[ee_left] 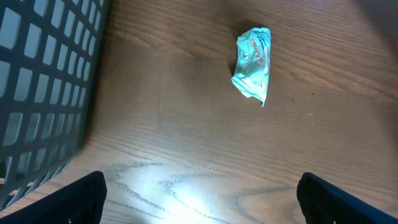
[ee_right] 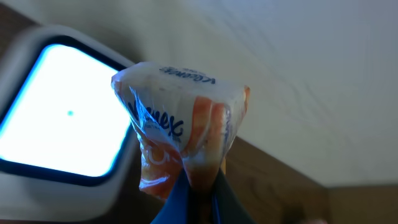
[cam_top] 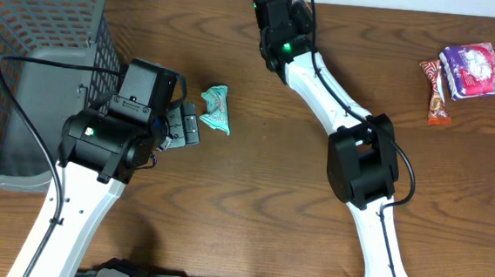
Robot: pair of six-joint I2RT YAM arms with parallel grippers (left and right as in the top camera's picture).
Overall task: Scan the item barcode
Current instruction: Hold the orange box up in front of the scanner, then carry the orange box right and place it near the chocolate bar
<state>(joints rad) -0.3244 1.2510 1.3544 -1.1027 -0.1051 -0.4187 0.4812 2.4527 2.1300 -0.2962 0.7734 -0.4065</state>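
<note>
Right wrist view: right gripper, pressed together, pinches an orange-and-white tissue pack by its lower end, just beside the glowing scanner. Left gripper hangs spread wide, well apart from the scanner.

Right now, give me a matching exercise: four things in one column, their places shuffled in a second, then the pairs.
1. teal packet
2. tissue pack
3. basket
4. purple packet

A. pinched in the shut right gripper
B. beside a red wrapper, on the right of the table
C. on the table, ahead of the open left gripper
D. at the table's left edge

Pairs: 1-C, 2-A, 3-D, 4-B.
</note>
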